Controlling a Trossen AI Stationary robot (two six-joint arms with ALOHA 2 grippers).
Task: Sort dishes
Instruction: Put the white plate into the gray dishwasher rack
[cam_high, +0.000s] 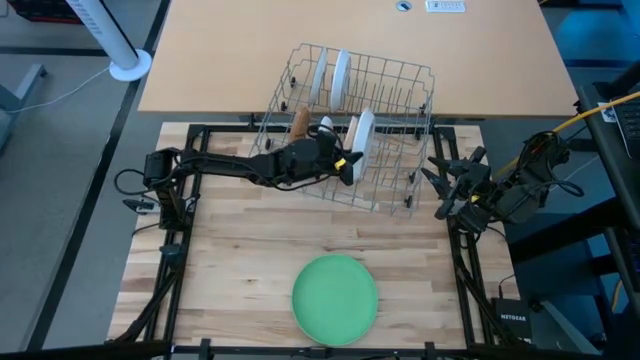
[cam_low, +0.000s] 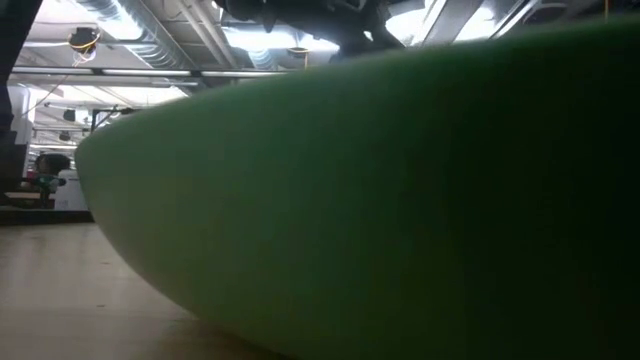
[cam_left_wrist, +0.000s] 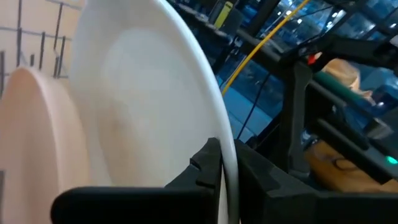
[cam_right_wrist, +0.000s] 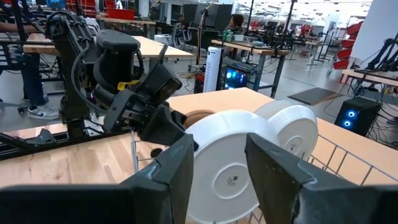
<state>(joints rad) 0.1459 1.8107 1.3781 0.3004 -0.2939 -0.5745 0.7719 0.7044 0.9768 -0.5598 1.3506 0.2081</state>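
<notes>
The left gripper (cam_high: 352, 163) reaches into the grey wire rack (cam_high: 400, 90), its fingers clamped on the rim of an upright white plate (cam_high: 363, 138). Two more white plates (cam_high: 332, 77) and a brown plate (cam_high: 299, 121) stand in the rack. The green plate (cam_high: 335, 298) lies on the table's near edge. The right gripper (cam_high: 437, 187) waits beside the rack, fingers parted.

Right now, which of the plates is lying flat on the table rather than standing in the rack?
The large green plate, alone on the wooden table near its front edge. The white plates stand on edge in the wire rack, one gripped by the left gripper.
</notes>
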